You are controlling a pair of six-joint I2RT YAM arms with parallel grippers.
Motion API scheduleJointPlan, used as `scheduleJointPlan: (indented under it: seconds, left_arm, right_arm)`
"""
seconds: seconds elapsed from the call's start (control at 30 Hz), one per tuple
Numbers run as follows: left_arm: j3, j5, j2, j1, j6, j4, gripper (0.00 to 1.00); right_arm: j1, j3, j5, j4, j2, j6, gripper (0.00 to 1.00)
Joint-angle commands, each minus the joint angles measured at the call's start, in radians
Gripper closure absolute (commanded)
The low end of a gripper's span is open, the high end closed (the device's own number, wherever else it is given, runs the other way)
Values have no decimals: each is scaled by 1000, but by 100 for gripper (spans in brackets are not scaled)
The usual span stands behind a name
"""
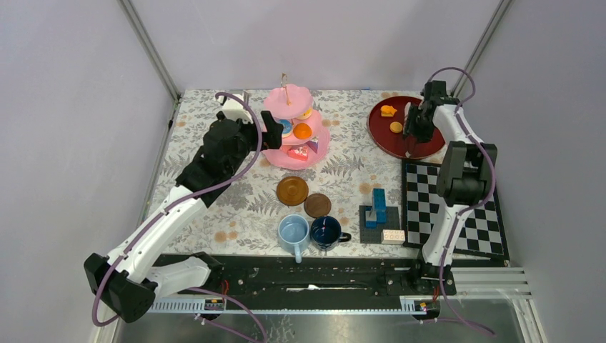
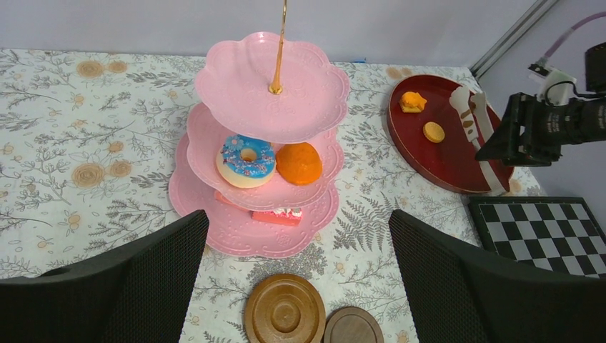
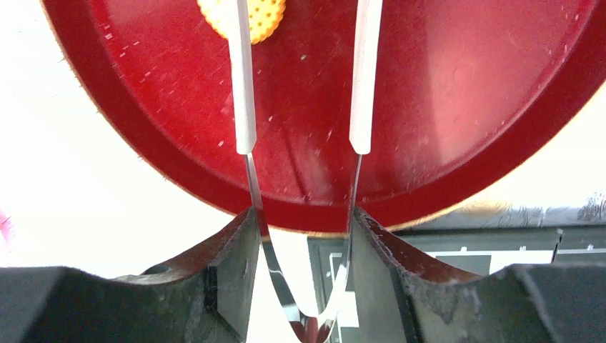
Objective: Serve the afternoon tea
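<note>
Right end effector (image 3: 303,236) grasps tongs (image 3: 244,93) pointing twelve o'clock at a biscuit (image 3: 264,18); left end effector (image 2: 299,232) released, facing pink stand (image 2: 271,86).

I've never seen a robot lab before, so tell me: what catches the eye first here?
The pink three-tier cake stand at the far middle of the table, with a sprinkled blue doughnut on its middle tier. At far right, the right pincer grips tongs over a red tray holding a round orange biscuit.
</note>
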Motion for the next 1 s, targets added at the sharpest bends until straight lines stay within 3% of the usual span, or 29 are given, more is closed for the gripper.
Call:
scheduleJointPlan:
  seconds: [0.0, 0.3, 0.53, 0.97]
  left_arm:
    - [11, -15, -41, 8, 6, 38, 1]
    - [100, -57, -93, 8, -9, -13, 1]
    - [72, -96, -98, 9, 21, 4, 1]
    - [7, -105, -113, 42, 32, 45, 1]
  right_arm:
    - [15, -43, -101, 48, -165, 52, 85]
    - [190, -34, -173, 11, -304, 85, 85]
    - [359, 117, -191, -50, -318, 112, 85]
    - [626, 569, -77, -321, -65, 54, 83]
